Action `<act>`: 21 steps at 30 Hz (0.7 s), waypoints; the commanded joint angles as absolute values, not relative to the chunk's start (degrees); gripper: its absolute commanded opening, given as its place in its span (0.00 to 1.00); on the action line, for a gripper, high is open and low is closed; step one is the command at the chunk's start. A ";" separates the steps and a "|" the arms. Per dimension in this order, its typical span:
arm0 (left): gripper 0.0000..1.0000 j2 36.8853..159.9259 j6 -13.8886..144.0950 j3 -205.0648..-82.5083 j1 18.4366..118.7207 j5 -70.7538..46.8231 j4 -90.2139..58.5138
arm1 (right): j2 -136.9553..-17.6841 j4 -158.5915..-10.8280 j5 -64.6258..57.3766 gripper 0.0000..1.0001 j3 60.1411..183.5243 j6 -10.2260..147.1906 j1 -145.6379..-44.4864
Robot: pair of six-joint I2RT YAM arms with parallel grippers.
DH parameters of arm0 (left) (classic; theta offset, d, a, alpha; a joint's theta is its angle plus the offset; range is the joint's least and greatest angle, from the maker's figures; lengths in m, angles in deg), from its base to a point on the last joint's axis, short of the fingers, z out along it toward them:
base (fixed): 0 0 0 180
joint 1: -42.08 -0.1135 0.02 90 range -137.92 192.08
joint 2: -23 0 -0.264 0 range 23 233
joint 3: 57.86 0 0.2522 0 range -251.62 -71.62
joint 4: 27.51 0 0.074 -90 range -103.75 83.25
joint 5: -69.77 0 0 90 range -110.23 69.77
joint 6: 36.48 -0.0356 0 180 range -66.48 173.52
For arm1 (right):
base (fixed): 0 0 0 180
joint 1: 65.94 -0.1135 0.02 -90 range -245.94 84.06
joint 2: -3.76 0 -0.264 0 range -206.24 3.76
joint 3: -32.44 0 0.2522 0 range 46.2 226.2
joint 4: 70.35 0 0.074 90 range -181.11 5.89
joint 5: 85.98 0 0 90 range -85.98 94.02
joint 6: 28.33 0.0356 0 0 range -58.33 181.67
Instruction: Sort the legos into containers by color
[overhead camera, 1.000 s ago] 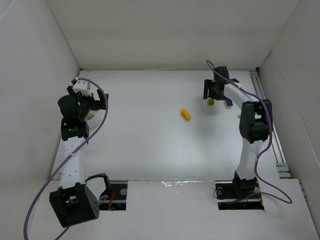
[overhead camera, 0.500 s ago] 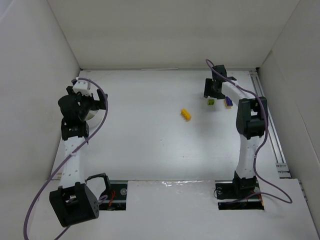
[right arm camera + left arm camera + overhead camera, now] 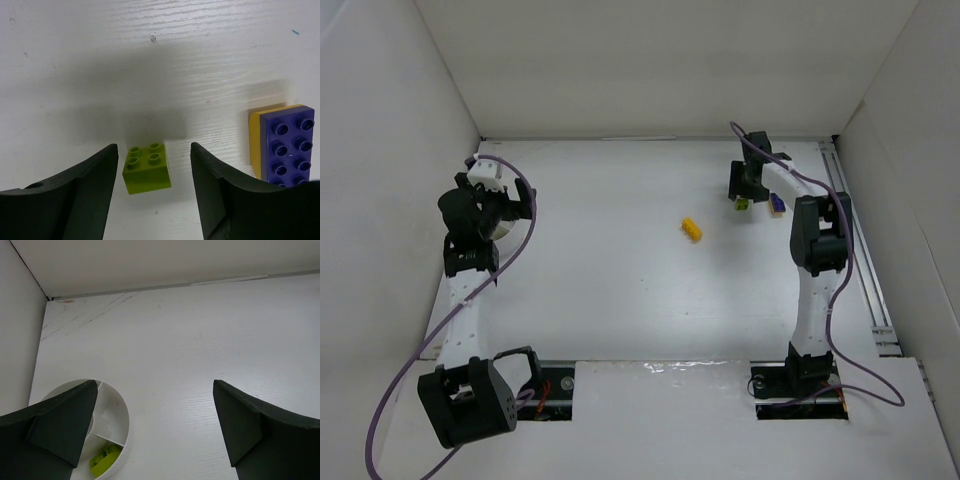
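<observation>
At the far right of the tabletop (image 3: 100, 60), the right pincer (image 3: 153, 147) straddles a lime brick (image 3: 147, 167).
Its jaws are spread, one on each side of the square four-stud brick, so no long axis matters. The brick sits closer to the jaw on the picture's left, and contact cannot be made out. Near it a purple-blue brick (image 3: 290, 147) lies on a yellow brick (image 3: 255, 140), both partly hidden by the jaw on the picture's right. The left pincer (image 3: 154, 390), spread and empty, hovers by the bowl (image 3: 122, 415). That bowl is half hidden, with a lime piece (image 3: 105, 460) showing inside.
</observation>
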State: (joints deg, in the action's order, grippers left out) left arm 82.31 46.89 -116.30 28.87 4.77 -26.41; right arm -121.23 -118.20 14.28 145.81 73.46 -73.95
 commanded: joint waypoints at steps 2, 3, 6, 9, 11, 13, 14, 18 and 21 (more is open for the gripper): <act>0.99 82.41 47.20 -116.44 29.07 5.09 -29.57 | -122.27 -119.01 14.30 0.65 147.98 72.74 -74.55; 0.99 82.41 47.20 -116.44 29.07 5.09 -29.57 | -122.27 -119.01 14.30 0.63 147.98 72.74 -74.55; 0.99 82.41 47.20 -116.44 29.07 5.09 -29.57 | -122.27 -119.53 14.30 0.63 147.98 72.21 -74.55; 0.99 82.94 47.20 -116.44 29.07 5.09 -29.57 | -122.27 -119.53 13.77 0.62 147.98 72.21 -74.55; 0.99 82.94 47.20 -116.44 29.07 5.09 -29.57 | -122.27 -119.53 13.77 0.59 147.98 71.61 -74.55; 0.99 82.94 47.20 -116.44 29.07 5.09 -29.57 | -122.80 -120.06 13.77 0.55 147.98 71.60 -74.55; 0.99 82.94 47.20 -116.44 29.07 5.61 -30.09 | -122.80 -120.06 13.08 0.53 147.98 71.60 -74.55; 0.99 82.94 44.13 -115.91 29.07 8.24 -29.57 | -122.80 -120.59 12.45 0.39 147.98 70.55 -74.55; 0.99 82.94 42.28 -115.39 29.07 11.92 -28.25 | -122.27 -121.11 8.16 0.24 147.98 69.93 -74.03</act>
State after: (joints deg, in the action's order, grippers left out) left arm 83.29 45.03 -116.17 28.87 7.00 -27.18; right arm -122.41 -119.99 11.85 145.90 71.10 -73.92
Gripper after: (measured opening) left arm 0.989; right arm 0.446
